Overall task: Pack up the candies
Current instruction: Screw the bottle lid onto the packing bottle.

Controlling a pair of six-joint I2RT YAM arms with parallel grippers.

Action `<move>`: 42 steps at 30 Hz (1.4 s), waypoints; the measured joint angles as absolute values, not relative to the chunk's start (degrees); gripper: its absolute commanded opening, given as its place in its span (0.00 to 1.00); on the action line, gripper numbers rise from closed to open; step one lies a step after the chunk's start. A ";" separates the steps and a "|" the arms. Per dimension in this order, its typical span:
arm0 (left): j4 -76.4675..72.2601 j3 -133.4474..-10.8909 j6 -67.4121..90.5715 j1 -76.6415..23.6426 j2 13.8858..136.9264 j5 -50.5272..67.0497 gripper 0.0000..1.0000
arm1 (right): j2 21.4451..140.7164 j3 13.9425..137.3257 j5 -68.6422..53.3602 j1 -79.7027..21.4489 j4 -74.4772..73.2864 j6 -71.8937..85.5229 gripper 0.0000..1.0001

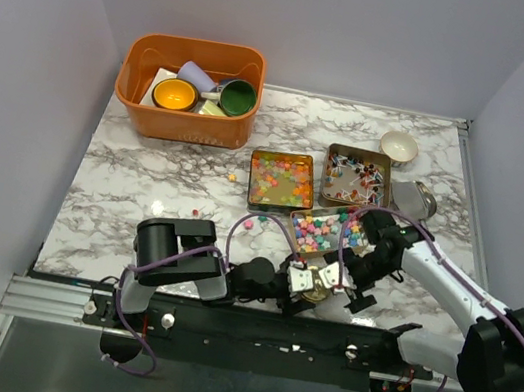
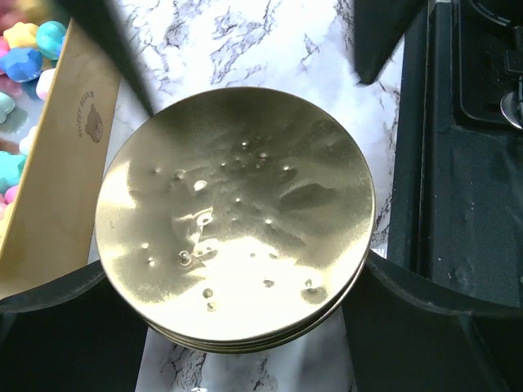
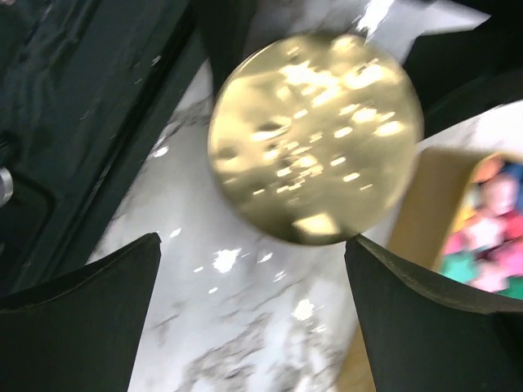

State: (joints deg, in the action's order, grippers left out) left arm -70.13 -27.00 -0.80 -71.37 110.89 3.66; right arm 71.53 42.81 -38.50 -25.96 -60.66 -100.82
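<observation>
Three square tins (image 1: pixel 252 176) of candies (image 1: pixel 280 177) are counted, along with one orange basket (image 1: pixel 188 125), one white bowl (image 1: pixel 398 147), one metal can (image 1: pixel 412 196) and one gold round lid (image 2: pixel 237 216).

I'm seeing the round lid (image 2: pixel 237 220) gleaming gold, the table (image 1: pixel 144 175) showing white marble with grey veins, the candies (image 1: pixel 322 232) glowing pink, blue, green and yellow, the basket (image 1: pixel 181 124) looking orange

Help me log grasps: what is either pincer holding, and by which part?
The left pincer grips the gold lid by opposite sides of its rim. The right pincer is open, holding nothing; the lid lies just ahead of it.
</observation>
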 measured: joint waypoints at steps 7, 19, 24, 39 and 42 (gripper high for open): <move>-69.76 -27.59 -0.49 -71.13 111.13 2.59 0.00 | 65.41 40.27 -34.26 -20.38 -65.54 -96.57 1.00; -69.65 -27.73 -0.49 -71.05 111.18 2.55 0.00 | 82.35 56.69 -45.98 -18.09 -68.73 -98.50 1.00; -69.65 -27.81 -0.47 -71.00 111.24 2.55 0.00 | 88.84 61.69 -46.65 -20.60 -72.93 -105.27 1.00; -68.73 -28.60 -0.43 -70.98 111.35 1.78 0.00 | 94.19 62.52 -45.95 -25.89 -75.88 -111.74 1.00; -68.45 -28.91 -0.36 -70.89 111.44 1.69 0.00 | 94.17 62.15 -45.91 -26.20 -76.05 -112.14 1.00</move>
